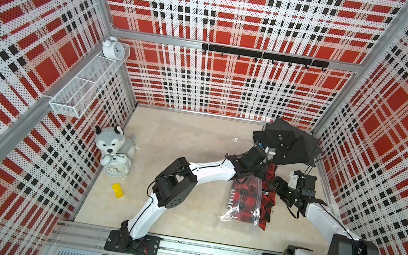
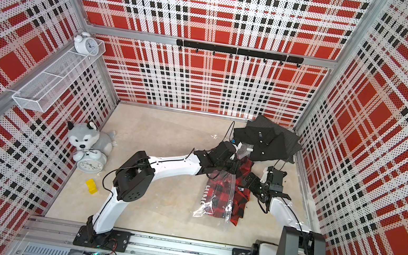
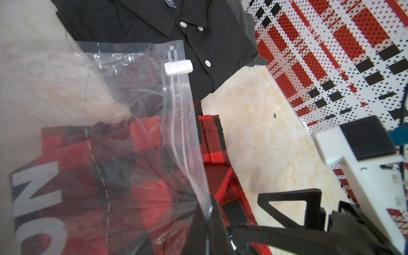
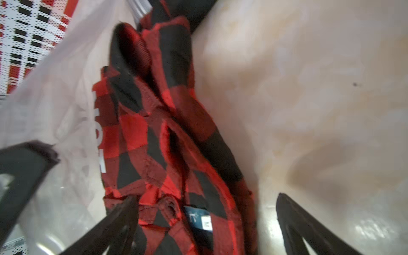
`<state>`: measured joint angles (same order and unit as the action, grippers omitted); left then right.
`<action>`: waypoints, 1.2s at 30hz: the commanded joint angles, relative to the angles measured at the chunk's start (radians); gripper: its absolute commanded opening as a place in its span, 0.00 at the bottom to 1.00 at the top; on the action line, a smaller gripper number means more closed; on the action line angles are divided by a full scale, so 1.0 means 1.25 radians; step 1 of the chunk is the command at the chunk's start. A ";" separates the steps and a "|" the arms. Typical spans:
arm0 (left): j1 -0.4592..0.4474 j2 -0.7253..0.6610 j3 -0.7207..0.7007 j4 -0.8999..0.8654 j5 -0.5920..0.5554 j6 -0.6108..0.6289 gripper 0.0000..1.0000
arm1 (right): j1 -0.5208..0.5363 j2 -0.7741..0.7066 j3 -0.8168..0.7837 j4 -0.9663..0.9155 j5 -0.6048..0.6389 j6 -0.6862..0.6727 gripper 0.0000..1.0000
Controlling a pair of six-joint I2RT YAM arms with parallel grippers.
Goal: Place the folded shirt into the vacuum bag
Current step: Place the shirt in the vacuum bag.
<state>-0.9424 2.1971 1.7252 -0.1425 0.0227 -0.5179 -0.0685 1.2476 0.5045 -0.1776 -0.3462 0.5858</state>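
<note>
My left gripper (image 3: 208, 209) pinches the zip edge of the vacuum bag (image 3: 123, 88). My right gripper (image 4: 206, 198) stands apart over the plaid shirt (image 4: 154, 132), which lies only partly inside. A careless push could bunch the collar end against the bag's lip.

you have the folded shirt (image 1: 268, 205) lying partly in the vacuum bag (image 1: 247, 196) at the right of the worktop (image 1: 196, 132); a second shirt (image 1: 285, 149) lies behind them, the plush dog (image 1: 111, 142) far left.
</note>
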 commanded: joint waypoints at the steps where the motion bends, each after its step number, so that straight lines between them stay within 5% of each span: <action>1: 0.007 -0.047 -0.014 0.064 0.043 -0.020 0.00 | -0.006 0.039 -0.019 -0.001 -0.037 -0.014 0.92; 10: 0.014 -0.049 -0.046 0.121 0.097 -0.052 0.00 | 0.024 0.054 -0.063 0.201 -0.255 0.078 0.24; 12: 0.012 -0.052 -0.049 0.127 0.104 -0.057 0.00 | 0.024 0.027 -0.061 0.212 -0.265 0.096 0.17; 23: 0.001 -0.096 -0.080 0.189 0.151 -0.092 0.00 | 0.025 -0.024 -0.039 0.219 -0.304 0.149 0.13; 30: 0.004 -0.097 -0.099 0.230 0.154 -0.112 0.00 | 0.012 -0.084 0.012 -0.049 -0.071 0.020 0.13; 36: 0.000 -0.019 -0.088 0.274 0.168 -0.144 0.00 | -0.056 -0.100 -0.017 -0.106 -0.011 -0.005 0.07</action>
<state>-0.9314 2.1311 1.6104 0.1265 0.2012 -0.6724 -0.1070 1.1423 0.4973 -0.2314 -0.4488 0.6239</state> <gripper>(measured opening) 0.051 0.122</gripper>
